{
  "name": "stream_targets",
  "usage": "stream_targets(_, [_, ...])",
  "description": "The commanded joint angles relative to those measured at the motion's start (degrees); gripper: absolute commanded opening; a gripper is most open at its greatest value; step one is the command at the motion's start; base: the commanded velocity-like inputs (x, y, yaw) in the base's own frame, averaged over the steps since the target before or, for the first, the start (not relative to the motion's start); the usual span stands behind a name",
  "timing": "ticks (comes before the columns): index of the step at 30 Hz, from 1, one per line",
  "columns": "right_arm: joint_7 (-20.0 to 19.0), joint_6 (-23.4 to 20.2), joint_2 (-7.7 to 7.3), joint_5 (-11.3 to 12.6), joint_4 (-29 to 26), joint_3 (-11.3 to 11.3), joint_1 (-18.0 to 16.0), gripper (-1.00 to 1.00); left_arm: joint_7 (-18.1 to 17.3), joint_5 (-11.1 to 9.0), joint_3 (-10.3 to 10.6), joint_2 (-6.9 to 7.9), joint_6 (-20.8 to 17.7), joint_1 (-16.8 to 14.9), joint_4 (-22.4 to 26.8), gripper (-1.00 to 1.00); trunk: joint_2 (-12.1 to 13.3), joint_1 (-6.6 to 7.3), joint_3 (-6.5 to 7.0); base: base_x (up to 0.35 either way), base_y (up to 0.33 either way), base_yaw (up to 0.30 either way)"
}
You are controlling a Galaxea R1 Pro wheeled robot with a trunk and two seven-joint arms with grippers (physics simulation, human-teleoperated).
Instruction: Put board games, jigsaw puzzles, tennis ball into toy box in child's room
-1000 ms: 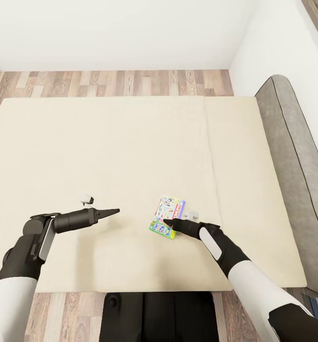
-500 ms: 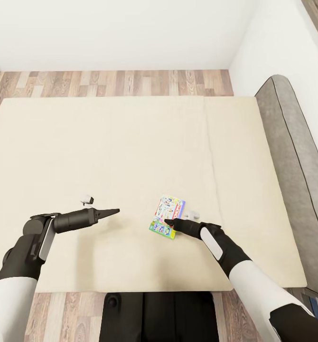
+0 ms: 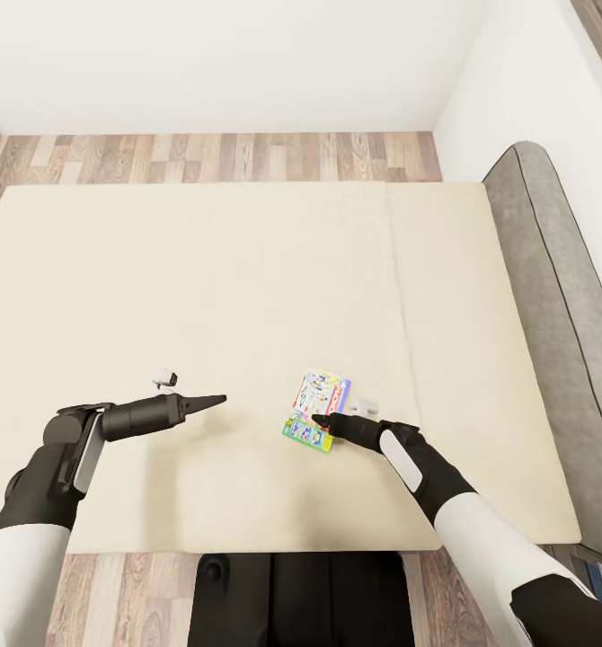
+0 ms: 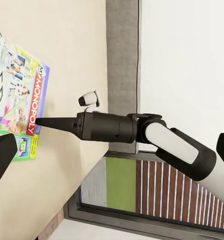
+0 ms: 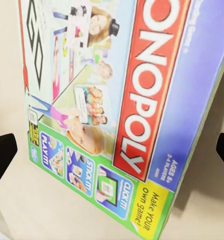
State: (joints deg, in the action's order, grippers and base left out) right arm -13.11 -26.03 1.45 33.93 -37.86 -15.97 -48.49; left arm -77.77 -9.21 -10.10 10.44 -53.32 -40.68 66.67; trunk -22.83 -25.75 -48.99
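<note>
Head view: almost nothing has changed over the last second; my right gripper (image 3: 319,420) has crept only a hair and sits at the near-right edge of the board game (image 3: 317,410). That white-green Monopoly box lies flat on the bed (image 3: 247,288), near its front edge, right of centre. Right wrist view has both fingertips spread wide either side of the box (image 5: 122,105), so the jaws are apart, nothing gripped. Left gripper (image 3: 218,398) hovers over the mattress well left of the box, fingers spread in its wrist view, empty. I judge the grasp hasn't started; no toys boxed from here.
</note>
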Motion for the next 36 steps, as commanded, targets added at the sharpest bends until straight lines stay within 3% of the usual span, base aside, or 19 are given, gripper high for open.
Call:
stream_targets(1, [-0.03, -0.21, -0.03, 0.17, -0.02, -0.01, -0.02, 1.0, -0.1, -0.12, 0.0, 0.01, -0.56, -0.01, 0.0, 1.0, -0.09, -0.03, -0.06, 0.0, 0.0, 0.0])
stream_targets(26, [0.66, -0.26, 0.11, 0.09, -0.01, 0.41, -0.42, 1.0, -0.23, -0.17, -0.09, 0.18, -0.56, -0.01, 0.0, 1.0, -0.09, -0.03, -0.06, 0.0, 0.0, 0.0])
stream_targets(36, [1.04, -0.6, 0.47, 0.23, 0.22, 0.45, -4.5, 1.0, -0.26, -0.2, -0.18, 0.41, -0.56, -0.01, 0.0, 1.0, -0.09, -0.03, -0.06, 0.0, 0.0, 0.0])
